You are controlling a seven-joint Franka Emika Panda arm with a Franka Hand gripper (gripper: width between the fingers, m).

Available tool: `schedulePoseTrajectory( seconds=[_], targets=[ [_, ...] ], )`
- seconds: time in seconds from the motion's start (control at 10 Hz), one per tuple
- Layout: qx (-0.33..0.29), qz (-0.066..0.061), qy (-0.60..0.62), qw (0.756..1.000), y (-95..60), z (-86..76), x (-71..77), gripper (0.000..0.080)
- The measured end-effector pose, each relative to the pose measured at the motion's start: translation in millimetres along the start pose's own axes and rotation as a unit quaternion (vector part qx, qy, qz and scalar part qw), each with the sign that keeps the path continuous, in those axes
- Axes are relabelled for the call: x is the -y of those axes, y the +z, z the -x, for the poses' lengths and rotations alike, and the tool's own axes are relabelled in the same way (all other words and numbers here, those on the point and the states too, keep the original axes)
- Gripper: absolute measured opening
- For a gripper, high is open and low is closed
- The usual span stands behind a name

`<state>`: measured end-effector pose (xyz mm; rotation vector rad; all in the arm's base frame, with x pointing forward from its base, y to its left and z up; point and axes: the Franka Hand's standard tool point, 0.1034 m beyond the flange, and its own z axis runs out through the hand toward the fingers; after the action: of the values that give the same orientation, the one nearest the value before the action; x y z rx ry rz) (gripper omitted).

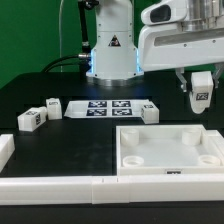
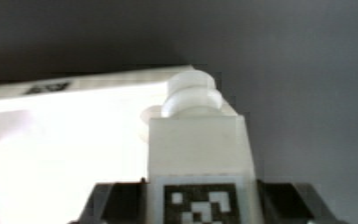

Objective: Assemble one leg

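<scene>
Black table (image 1: pixel 40 85), the exterior view's right — my gripper (image 1: pixel 200 82) clamps the leg (image 1: pixel 201 98) by its tagged end; light, stiff, I judge.

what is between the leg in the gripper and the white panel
Nothing. In the exterior view the leg held in the gripper hangs apart from the square panel, with only bare black table showing in the gap.

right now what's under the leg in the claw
The leg in the claw hangs over a corner of the white panel, black table beside it. That corner is the spot straight beneath the leg's tip.
</scene>
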<state>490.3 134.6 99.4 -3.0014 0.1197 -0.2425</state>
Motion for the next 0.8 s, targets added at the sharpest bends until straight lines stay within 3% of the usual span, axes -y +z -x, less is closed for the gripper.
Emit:
schedulePoseTrajectory(
  seconds=[0.3,0.4,0.6,0.8],
  targets=[
    [-0.146,-0.02,-0.034,0.989,3.5,-17.9,11.7,0.0288],
    [-0.127,-0.012,-0.052,0.99,8.3,-22.5,7.5,0.0288],
    [-0.139,-0.009,-0.073,0.988,-2.5,-49.8,5.1,0.0289],
    [-0.142,-0.006,-0.081,0.987,-1.3,-56.1,0.3,0.0289]
  ],
)
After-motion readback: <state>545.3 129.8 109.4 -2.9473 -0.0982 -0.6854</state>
